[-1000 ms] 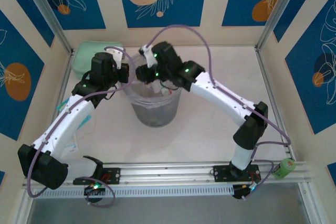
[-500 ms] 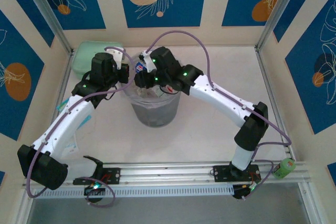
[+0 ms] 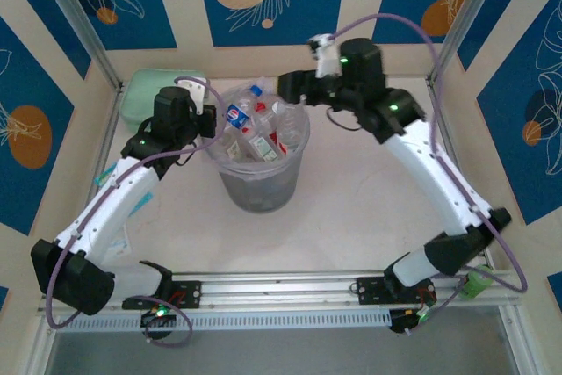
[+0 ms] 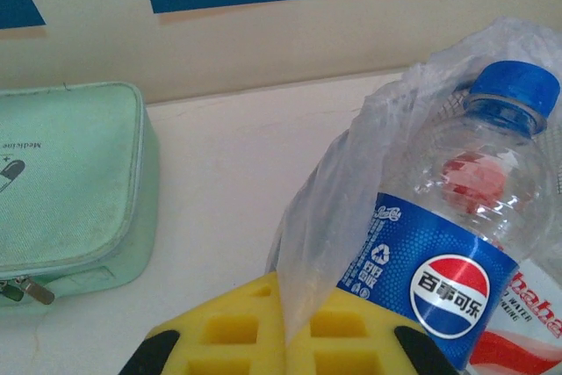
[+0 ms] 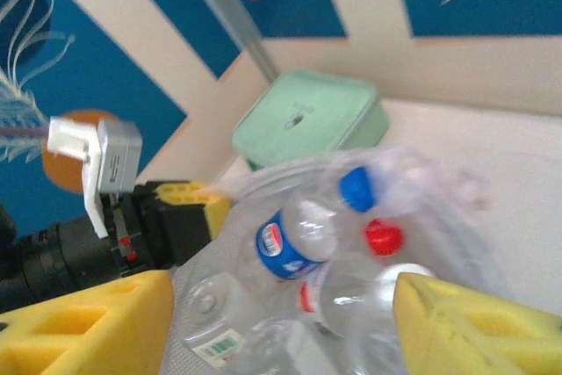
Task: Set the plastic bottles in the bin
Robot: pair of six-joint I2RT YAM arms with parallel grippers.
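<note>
The bin is a translucent grey bucket lined with a clear bag, and several plastic bottles are piled in it. My left gripper sits at the bin's left rim. Its yellow pads are shut on a fold of the bag liner, beside a blue-capped Pepsi bottle. My right gripper hovers open above the bin's far right rim with nothing between its fingers. In the right wrist view the right gripper frames a blue-label bottle and red and blue caps below it.
A mint-green zip pouch lies at the back left, close behind the left gripper, and appears as the pouch in the left wrist view. A green tape roll sits at the near right by the rail. Walls enclose three sides.
My right arm has risen and swung back to the right, off the bin's mouth, uncovering the bottles inside. The left gripper has stayed on the bag.
</note>
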